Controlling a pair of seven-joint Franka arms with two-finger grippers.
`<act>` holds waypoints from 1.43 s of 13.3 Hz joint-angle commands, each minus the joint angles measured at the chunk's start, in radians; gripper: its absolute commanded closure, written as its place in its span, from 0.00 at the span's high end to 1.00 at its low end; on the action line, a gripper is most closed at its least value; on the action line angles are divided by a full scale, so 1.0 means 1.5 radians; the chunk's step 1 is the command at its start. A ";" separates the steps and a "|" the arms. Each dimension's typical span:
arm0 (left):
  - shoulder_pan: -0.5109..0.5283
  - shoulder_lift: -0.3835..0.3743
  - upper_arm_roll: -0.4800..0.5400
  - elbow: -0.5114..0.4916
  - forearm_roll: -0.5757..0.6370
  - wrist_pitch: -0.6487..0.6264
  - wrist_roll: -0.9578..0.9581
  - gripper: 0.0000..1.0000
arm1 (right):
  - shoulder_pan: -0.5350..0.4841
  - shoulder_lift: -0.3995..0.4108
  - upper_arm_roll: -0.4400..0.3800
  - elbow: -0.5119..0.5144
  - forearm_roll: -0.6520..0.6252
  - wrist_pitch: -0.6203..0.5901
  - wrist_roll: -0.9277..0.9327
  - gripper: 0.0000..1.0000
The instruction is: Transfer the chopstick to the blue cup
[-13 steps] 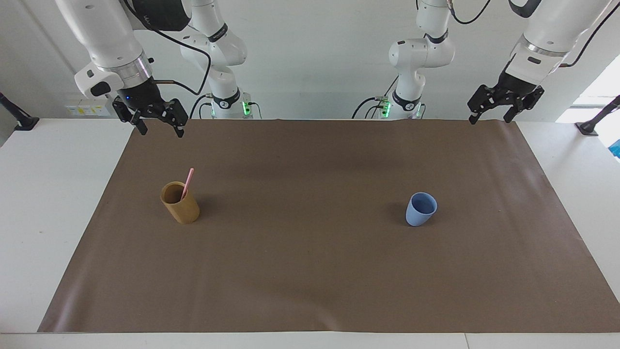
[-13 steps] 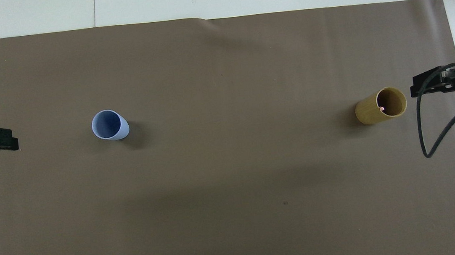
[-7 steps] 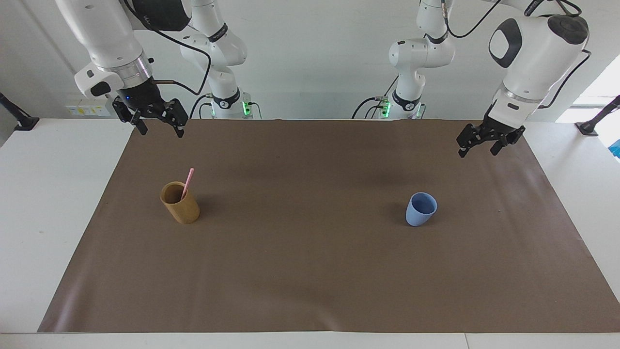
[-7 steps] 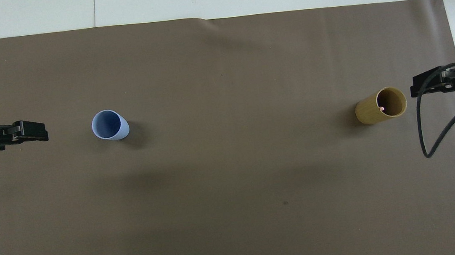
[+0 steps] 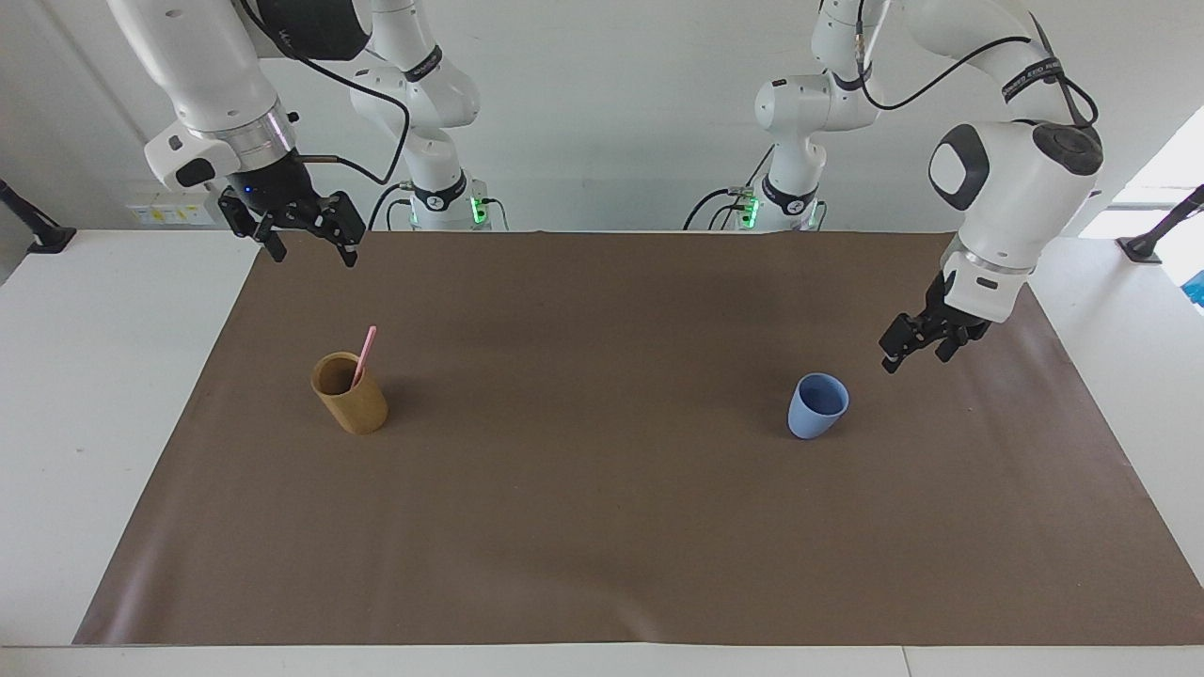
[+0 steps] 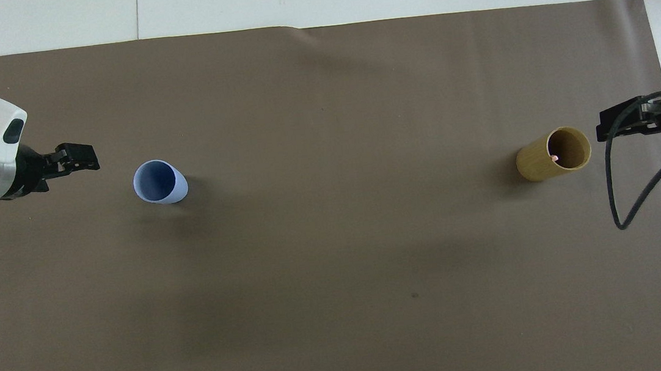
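The pink chopstick stands leaning in the tan cup; from overhead only its tip shows inside the tan cup. The blue cup stands upright and empty toward the left arm's end; it also shows in the overhead view. My left gripper is open and empty, well above the mat to the side of the blue cup, apart from it; overhead it shows as well. My right gripper is open and empty, raised over the mat's edge near the tan cup.
A brown mat covers most of the white table. A black cable hangs from the right arm beside the tan cup.
My left arm has swung down and in from the mat's corner toward the blue cup. The right arm, the cups and the chopstick have not moved.
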 commanded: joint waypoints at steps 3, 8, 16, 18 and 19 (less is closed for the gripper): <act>-0.031 0.026 -0.002 -0.069 -0.010 0.102 -0.056 1.00 | -0.007 -0.007 0.005 -0.006 0.002 -0.003 0.003 1.00; -0.050 0.018 -0.002 -0.095 -0.010 0.102 -0.068 1.00 | -0.007 -0.007 0.005 -0.006 0.002 -0.003 0.003 1.00; -0.063 0.012 -0.003 -0.128 -0.010 0.102 -0.060 1.00 | -0.007 -0.007 0.005 -0.006 0.002 -0.003 0.003 1.00; -0.062 0.012 -0.003 -0.128 -0.010 0.103 -0.061 0.64 | -0.007 -0.007 0.005 -0.006 0.002 -0.003 0.003 1.00; -0.063 0.013 -0.003 -0.128 -0.010 0.102 -0.061 0.34 | -0.007 -0.007 0.005 -0.006 0.002 -0.003 0.003 1.00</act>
